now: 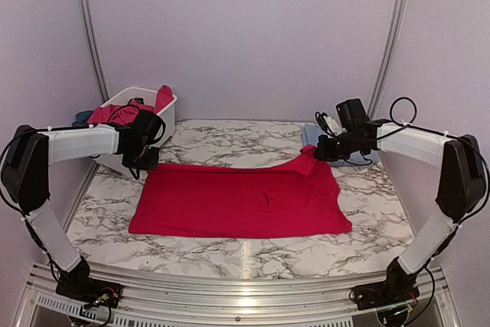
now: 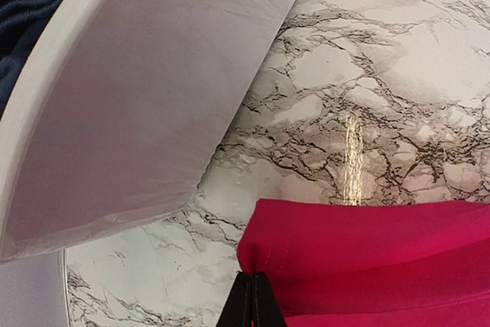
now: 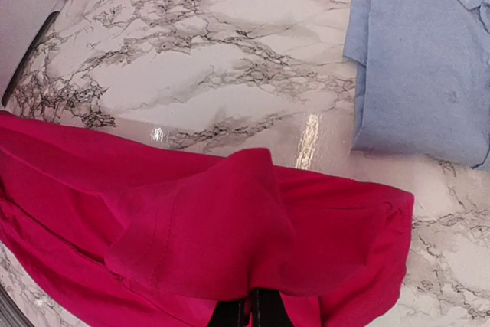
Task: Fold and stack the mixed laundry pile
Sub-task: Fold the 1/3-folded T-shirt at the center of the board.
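A bright red garment point(image 1: 237, 201) lies spread across the middle of the marble table. My left gripper point(image 1: 147, 160) is shut on its far left corner point(image 2: 264, 254), close to the white basket. My right gripper point(image 1: 321, 151) is shut on the far right corner, which is lifted into a small peak point(image 3: 230, 227). A folded light blue shirt point(image 1: 348, 155) lies at the back right, mostly behind the right gripper; the right wrist view shows that shirt point(image 3: 421, 59) flat on the table. More red and dark blue garments point(image 1: 122, 112) fill the basket.
The white plastic basket point(image 1: 164, 116) stands at the back left, its wall point(image 2: 138, 97) right beside my left gripper. Grey walls and metal rails enclose the table. Bare marble point(image 1: 245, 139) shows behind the red garment.
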You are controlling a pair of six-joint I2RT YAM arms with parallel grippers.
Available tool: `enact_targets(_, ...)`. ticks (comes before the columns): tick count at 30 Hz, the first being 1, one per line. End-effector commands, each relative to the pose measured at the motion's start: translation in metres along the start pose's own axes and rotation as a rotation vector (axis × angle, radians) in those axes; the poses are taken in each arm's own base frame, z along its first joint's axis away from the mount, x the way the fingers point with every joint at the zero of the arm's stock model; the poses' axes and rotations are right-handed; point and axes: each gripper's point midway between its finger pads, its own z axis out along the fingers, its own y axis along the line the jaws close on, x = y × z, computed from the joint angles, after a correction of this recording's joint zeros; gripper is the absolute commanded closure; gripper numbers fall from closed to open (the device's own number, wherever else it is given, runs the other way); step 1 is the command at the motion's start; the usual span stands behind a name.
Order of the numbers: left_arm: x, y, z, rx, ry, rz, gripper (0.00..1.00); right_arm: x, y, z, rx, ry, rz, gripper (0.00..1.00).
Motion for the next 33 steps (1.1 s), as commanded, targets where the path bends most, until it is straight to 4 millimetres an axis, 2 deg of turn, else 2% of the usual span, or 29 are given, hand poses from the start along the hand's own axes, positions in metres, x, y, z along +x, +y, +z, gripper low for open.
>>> enact_targets(1,0.02,0.01,-0.01,0.0,0.056,0.031,1.0,0.024,0.014,-0.009,-0.023,0.012,0.029,1.0)
enact_targets(8,0.046,0.007,-0.006,0.023,0.132,0.067,1.0,0.077,0.006,-0.002,-0.007,0.091,0.095,1.0)
enact_targets(11,0.054,0.01,-0.003,0.004,0.152,0.079,1.0,0.09,0.005,-0.004,-0.009,0.108,0.118,1.0)
enact_targets(18,0.04,0.007,-0.017,0.044,0.127,0.077,1.0,0.081,0.011,-0.027,-0.012,0.091,0.111,1.0)
enact_targets(21,0.046,0.008,-0.016,0.044,0.142,0.092,1.0,0.087,0.013,-0.034,-0.019,0.102,0.121,1.0)
enact_targets(24,0.059,0.006,-0.009,0.047,0.181,0.108,1.0,0.106,0.012,-0.032,-0.031,0.14,0.138,1.0)
enact_targets(28,0.07,0.007,-0.001,0.029,0.212,0.127,1.0,0.139,0.024,-0.021,-0.073,0.212,0.153,1.0)
enact_targets(32,0.07,0.01,0.004,-0.003,0.219,0.153,1.0,0.163,0.035,-0.02,-0.109,0.265,0.172,0.95)
enact_targets(33,0.073,0.008,0.006,0.002,0.231,0.161,1.0,0.166,0.035,-0.022,-0.112,0.27,0.177,0.91)
